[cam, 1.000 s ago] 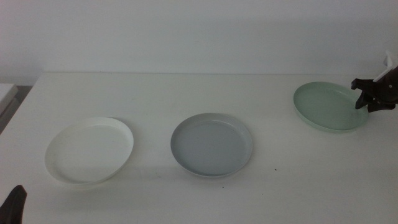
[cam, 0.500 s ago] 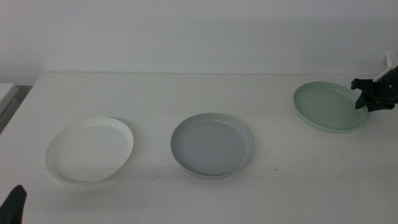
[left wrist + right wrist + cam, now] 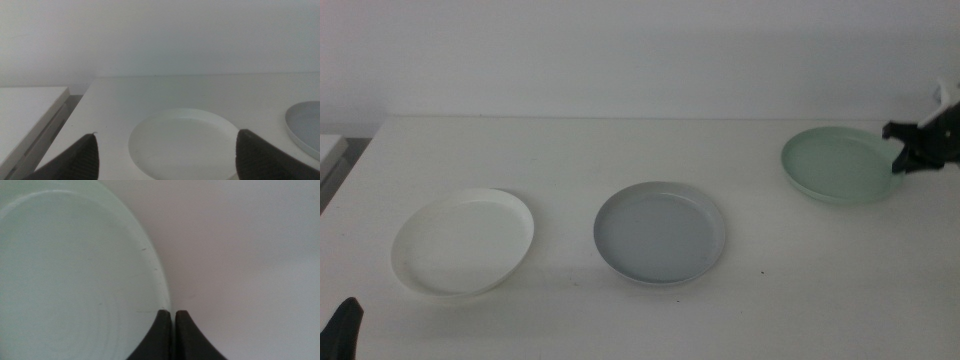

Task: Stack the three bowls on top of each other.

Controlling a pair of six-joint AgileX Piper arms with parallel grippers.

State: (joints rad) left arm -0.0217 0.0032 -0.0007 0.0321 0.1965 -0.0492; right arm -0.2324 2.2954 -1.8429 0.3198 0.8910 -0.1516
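Note:
The white bowl [image 3: 463,242] lies at the left of the table and the grey bowl [image 3: 660,232] in the middle. My right gripper [image 3: 900,155] is at the far right, shut on the right rim of the pale mint green bowl [image 3: 835,165], which it holds tilted just above the table. In the right wrist view the jaws [image 3: 173,314] pinch the green bowl's rim [image 3: 75,280]. My left gripper [image 3: 342,328] waits at the bottom left corner, open and empty [image 3: 167,136], facing the white bowl [image 3: 182,137], with the grey bowl's edge [image 3: 305,125] beside it.
The white table [image 3: 620,150] ends at a plain white wall behind. A separate white surface [image 3: 330,150] stands beyond the table's left edge, also seen in the left wrist view [image 3: 25,110].
The right gripper has moved the green bowl a little to the left and upward in the picture. The white and grey bowls and the left arm have not moved.

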